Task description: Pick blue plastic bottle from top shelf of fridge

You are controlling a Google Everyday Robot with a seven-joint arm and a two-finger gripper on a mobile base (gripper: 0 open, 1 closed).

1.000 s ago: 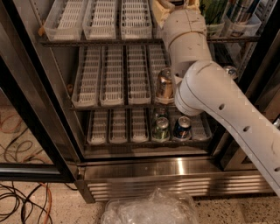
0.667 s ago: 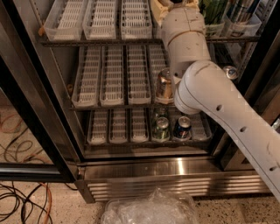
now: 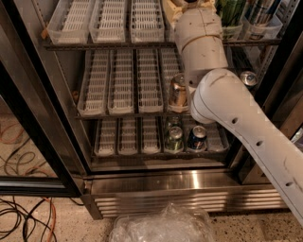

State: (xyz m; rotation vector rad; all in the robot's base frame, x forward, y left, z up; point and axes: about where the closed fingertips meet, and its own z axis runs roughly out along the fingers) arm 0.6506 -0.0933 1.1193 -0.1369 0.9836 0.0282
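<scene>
1. Up at the frame's upper centre, the pincer (image 3: pixel 185 4) reaches in at the top shelf (image 3: pixel 94 46) of the fridge (image 3: pixel 165 182). The edge cuts it off, so I cannot tell whether it is spread or pressed together.
2. Tall silver-blue cans stand upper right on that shelf, just beside green ones (image 3: pixel 232 10).

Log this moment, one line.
phase: reach | gripper: top shelf, at frame's top edge | blue plastic bottle: not identifiable | fridge: open
</scene>
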